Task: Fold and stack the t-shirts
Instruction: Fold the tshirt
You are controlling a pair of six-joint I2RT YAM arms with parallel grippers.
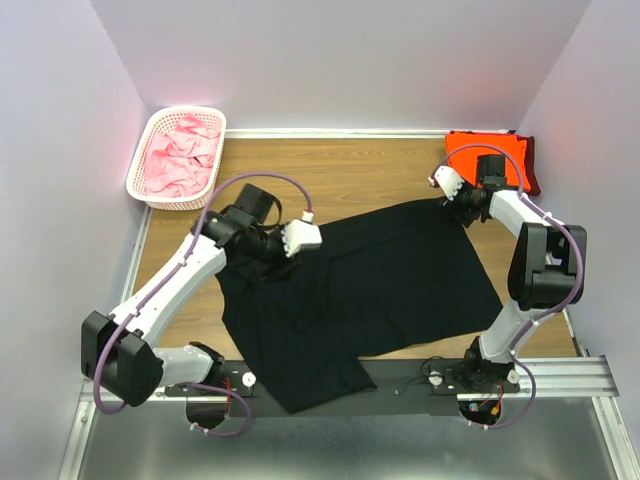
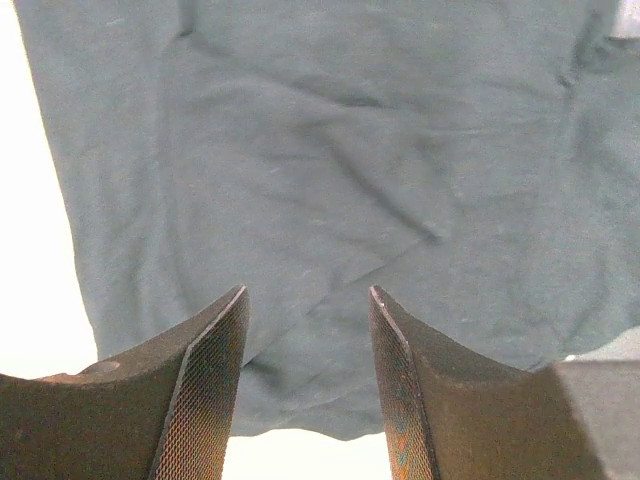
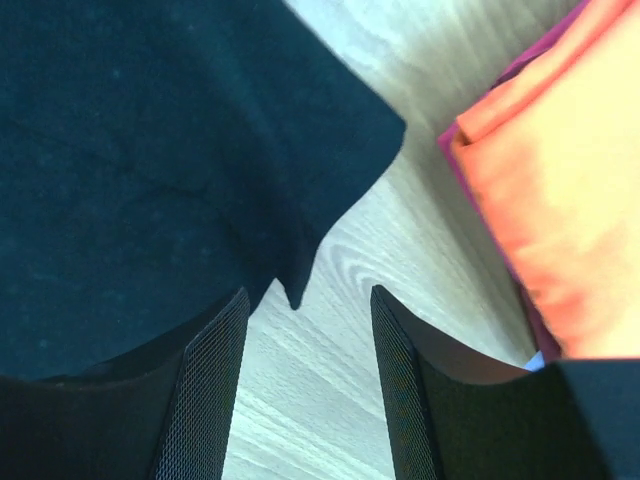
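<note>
Across the bench [image 1: 340,165] lies the black t-shirt [image 1: 390,280], spread out, likely light, limp and wrinkle-prone; left end effector [image 2: 308,300] at its ten o'clock edge and right end effector [image 3: 308,298] at its one o'clock corner hang released, empty; corners suit pinching.

Wooden table [image 1: 400,170] carried three loads. Black t-shirt [image 1: 380,290] lay spread flat, wrinkled, across the middle. White lattice basket [image 1: 215,165] sat at the far left corner. Dark maroon shirt [image 1: 532,165] lay at the far right corner, folded orange shirt [image 1: 505,145] on top.
</note>
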